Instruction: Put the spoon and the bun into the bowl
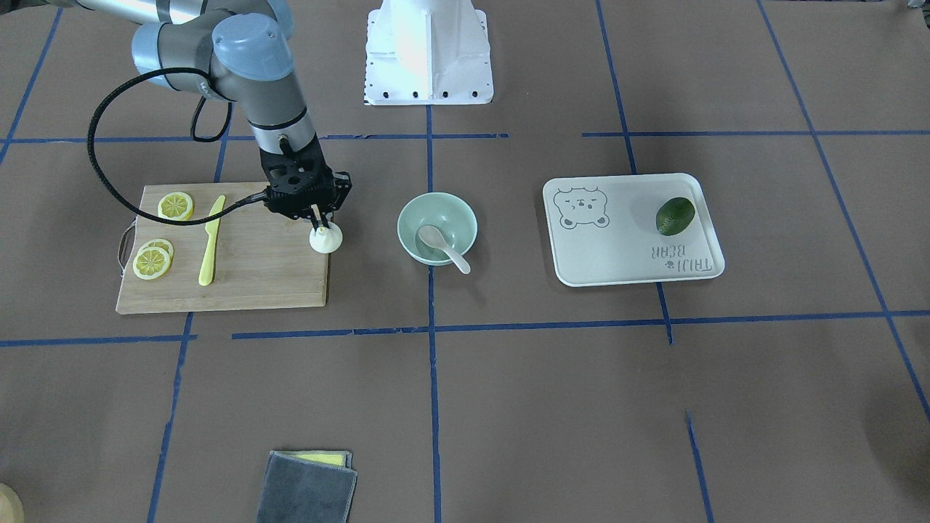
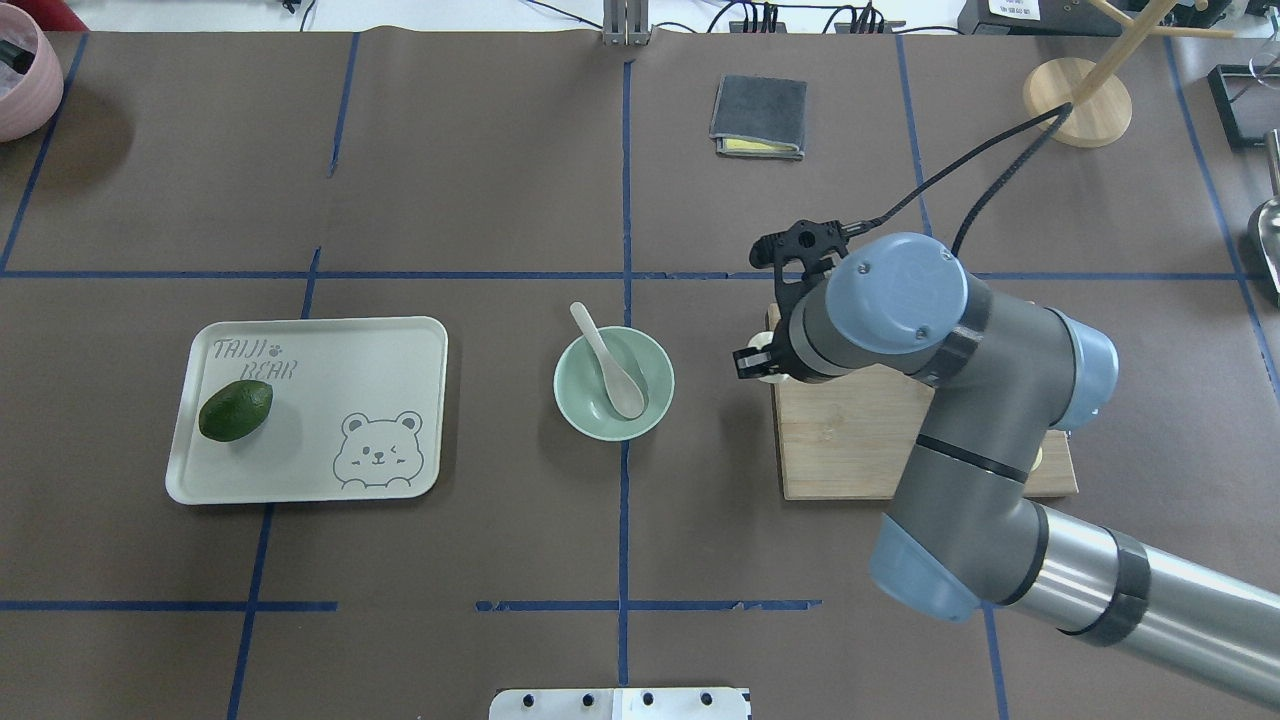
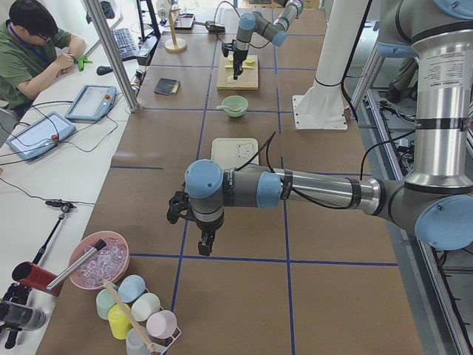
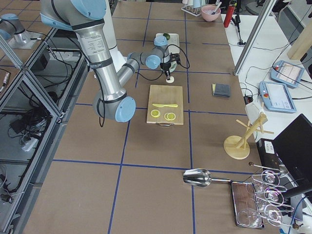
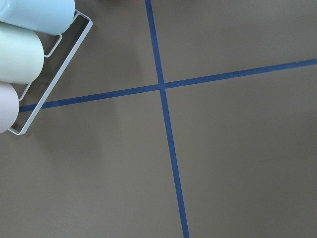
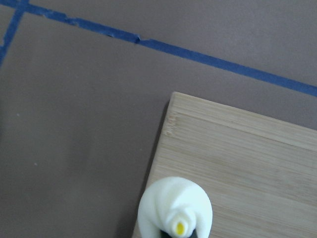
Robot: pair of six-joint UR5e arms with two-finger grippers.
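The white bun [image 1: 326, 239] is held in the air over the edge of the wooden cutting board [image 1: 254, 272] nearest the bowl. My right gripper [image 1: 322, 224] stands straight above it, its fingers closed on the bun's twisted top. The right wrist view shows the bun [image 6: 173, 208] at the board's corner. The off-white spoon [image 1: 443, 245] lies in the mint-green bowl [image 1: 465, 218], handle over the rim. My left gripper [image 3: 206, 242] hangs over bare table far from these; I cannot tell whether it is open or shut.
A yellow knife [image 1: 211, 240] and lemon slices [image 1: 152, 260] lie on the board. A white tray [image 1: 617, 247] with a dark green avocado [image 1: 675, 216] stands beyond the bowl. A grey cloth [image 1: 309, 487] lies near the operators' edge. A cup rack [image 5: 29, 49] is near my left gripper.
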